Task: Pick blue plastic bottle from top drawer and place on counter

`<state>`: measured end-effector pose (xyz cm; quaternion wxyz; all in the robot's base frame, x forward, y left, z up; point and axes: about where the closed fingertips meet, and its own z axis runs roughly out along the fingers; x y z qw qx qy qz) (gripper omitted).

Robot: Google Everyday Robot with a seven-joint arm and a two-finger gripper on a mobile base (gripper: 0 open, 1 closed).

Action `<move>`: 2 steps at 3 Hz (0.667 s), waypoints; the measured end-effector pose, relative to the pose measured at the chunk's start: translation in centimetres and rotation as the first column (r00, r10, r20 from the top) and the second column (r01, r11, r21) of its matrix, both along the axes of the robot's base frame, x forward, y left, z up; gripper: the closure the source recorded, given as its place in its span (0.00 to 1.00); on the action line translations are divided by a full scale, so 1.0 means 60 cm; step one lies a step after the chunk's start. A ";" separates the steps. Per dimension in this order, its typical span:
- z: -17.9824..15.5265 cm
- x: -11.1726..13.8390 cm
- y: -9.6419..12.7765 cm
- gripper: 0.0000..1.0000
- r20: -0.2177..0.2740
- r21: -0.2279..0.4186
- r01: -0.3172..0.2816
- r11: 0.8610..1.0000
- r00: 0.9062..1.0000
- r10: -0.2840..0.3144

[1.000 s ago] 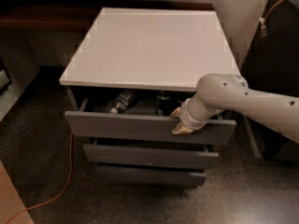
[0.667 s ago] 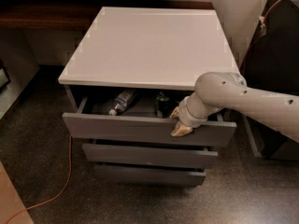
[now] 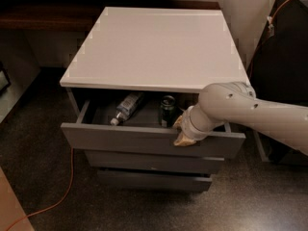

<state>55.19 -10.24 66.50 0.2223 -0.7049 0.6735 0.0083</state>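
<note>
blue plastic bottle (image 3: 126, 108) lies on its side in the left part of the top drawer (image 3: 139, 139), slanted, its cap end toward the drawer front and its far end under the overhang of the counter (image 3: 154, 47), the white top of the desk (image 3: 154, 163). a dark green can (image 3: 167, 110) stands upright to its right, near it but apart. the drawer is part-way open.

the gripper (image 3: 185, 133) sits at the upper edge of the drawer front, right of middle, just in front of the can and well right of the bottle. i cannot tell whether it is open or closed. it does not hold the bottle.

by my judgement the step in hand is opening the drawer, so the task is at an early stage. the next move calls for leaving the drawer front, rising clear of it, shifting left past the can and reaching down beneath the counter's edge. that gap looks tight, so the drawer may need to come out further first. because the bottle lies slanted, the wrist would have to turn so the gripper closes across the slim body, not along it. the can looks likeliest to get knocked.
</note>
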 end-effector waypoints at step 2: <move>0.000 -0.001 0.001 1.00 0.000 0.000 0.001 1.000 1.000 -0.001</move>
